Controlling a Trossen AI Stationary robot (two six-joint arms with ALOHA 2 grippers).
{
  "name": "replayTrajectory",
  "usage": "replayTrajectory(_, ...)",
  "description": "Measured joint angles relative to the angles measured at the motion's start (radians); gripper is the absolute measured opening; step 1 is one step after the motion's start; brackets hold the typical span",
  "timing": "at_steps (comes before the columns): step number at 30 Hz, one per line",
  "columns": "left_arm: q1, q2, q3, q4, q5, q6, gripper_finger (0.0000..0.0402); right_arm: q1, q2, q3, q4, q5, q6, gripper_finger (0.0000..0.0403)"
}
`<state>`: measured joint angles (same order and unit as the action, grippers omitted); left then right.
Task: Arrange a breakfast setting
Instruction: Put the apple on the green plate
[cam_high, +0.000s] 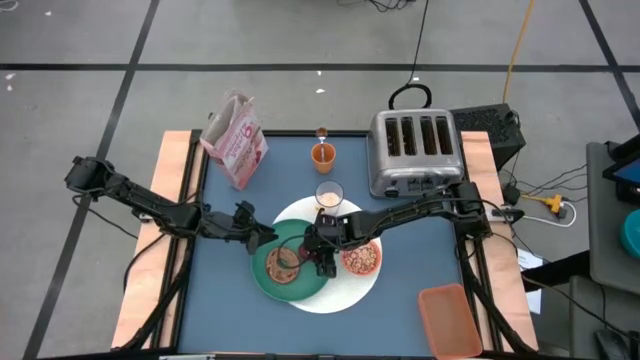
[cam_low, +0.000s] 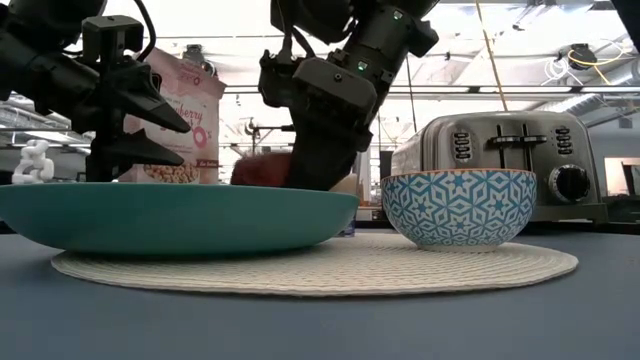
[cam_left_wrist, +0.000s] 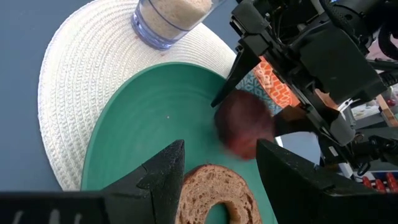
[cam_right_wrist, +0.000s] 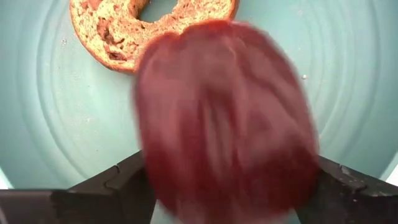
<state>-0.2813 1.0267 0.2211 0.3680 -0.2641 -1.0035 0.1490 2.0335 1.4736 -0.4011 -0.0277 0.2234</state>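
The right gripper (cam_right_wrist: 224, 180) had just let go of a blurred red round thing (cam_right_wrist: 227, 118) between its fingers over the green plate (cam_high: 270, 275). Beyond its fingertips lay a bagel half (cam_right_wrist: 143, 25). The left gripper (cam_left_wrist: 217, 168) hovered with fingers spread over the plate's rim, on the woven placemat (cam_low: 400, 265).

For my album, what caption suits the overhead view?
Right pincer releases a red round item onto the green plate beside a bagel.

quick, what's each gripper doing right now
Left gripper: open, empty, over the green plate beside the bagel.
Right gripper: letting go of a red round item.
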Motion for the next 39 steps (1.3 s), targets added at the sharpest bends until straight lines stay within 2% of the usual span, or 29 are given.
replayTrajectory(11,0.0,0.0,0.0,0.0,0.0,0.0,0.0202,0.0,0.0,0.0,0.0,0.0,-0.019,0.0355)
replayTrajectory(39,0.0,0.0,0.0,0.0,0.0,0.001,0.0202,0.0,-0.002,0.0,-0.014,-0.003,-0.034,0.0358)
